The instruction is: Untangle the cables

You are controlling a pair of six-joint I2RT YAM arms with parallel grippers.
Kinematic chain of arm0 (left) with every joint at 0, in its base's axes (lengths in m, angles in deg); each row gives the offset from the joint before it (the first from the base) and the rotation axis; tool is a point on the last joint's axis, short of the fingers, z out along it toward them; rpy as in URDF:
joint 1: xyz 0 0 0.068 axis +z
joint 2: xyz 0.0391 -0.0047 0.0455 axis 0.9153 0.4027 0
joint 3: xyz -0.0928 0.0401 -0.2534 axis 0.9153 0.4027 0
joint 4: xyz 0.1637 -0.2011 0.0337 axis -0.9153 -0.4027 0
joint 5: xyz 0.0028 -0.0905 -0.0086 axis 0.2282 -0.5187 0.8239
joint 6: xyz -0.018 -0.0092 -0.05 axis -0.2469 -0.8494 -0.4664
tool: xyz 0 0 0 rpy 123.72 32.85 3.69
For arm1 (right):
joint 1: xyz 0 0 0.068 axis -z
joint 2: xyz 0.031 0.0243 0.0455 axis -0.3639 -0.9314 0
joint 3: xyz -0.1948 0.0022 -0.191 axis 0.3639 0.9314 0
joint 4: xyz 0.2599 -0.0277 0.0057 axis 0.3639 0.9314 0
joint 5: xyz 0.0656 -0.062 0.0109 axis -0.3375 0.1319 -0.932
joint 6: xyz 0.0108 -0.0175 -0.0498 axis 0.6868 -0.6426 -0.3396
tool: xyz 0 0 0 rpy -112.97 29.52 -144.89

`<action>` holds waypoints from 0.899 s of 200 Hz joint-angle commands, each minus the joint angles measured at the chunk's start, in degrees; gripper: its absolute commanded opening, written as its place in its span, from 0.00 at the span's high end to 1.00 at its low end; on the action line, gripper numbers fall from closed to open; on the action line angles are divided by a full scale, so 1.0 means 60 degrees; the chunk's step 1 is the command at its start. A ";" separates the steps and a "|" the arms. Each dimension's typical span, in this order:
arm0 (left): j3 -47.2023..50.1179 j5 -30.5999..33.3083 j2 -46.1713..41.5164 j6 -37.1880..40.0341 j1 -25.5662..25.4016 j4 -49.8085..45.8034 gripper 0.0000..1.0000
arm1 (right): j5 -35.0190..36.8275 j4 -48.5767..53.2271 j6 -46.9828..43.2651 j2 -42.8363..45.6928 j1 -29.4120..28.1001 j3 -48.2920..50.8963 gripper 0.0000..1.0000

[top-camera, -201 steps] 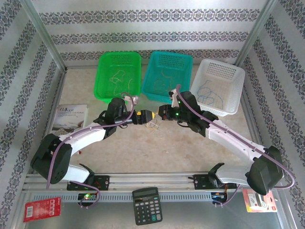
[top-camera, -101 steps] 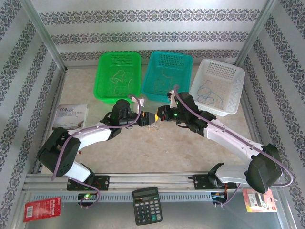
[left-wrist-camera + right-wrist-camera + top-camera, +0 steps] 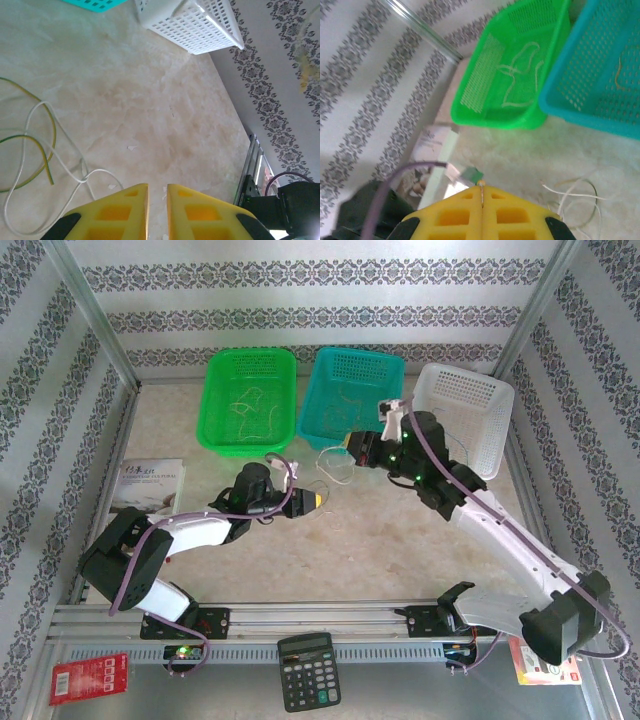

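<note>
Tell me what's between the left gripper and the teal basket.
Thin whitish loops of the cables sit between the left gripper and the teal basket, over the table. The top external view shows this.

White wallpaper point(image 3: 320, 300) with 3 grey floral bands covers the back wall, and the side walls match. Bare metal posts point(image 3: 95, 325) frame the corners. The tabletop point(image 3: 400, 550) is pale beige, possibly marbled, evenly lit. A slotted metal rail point(image 3: 330, 625) runs along its near edge.
</note>
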 commanded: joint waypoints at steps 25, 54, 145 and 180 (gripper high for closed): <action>0.0243 0.0102 -0.0116 -0.0022 -0.0086 0.0625 0.87 | -0.0363 -0.0203 0.0183 0.0259 0.0221 -0.0899 1.00; 0.0258 0.0106 -0.0549 -0.0058 -0.0078 0.0532 0.61 | -0.0426 -0.0203 0.0162 0.0167 0.0206 -0.0869 1.00; -0.0086 0.0916 -0.2079 0.0855 -0.0084 -0.1189 0.32 | -0.0261 -0.0470 0.0321 0.0081 -0.0129 0.0051 1.00; -0.0186 0.1072 -0.1699 0.0899 -0.0078 -0.0967 0.32 | -0.0211 -0.0546 0.0479 0.0167 -0.0298 0.0194 1.00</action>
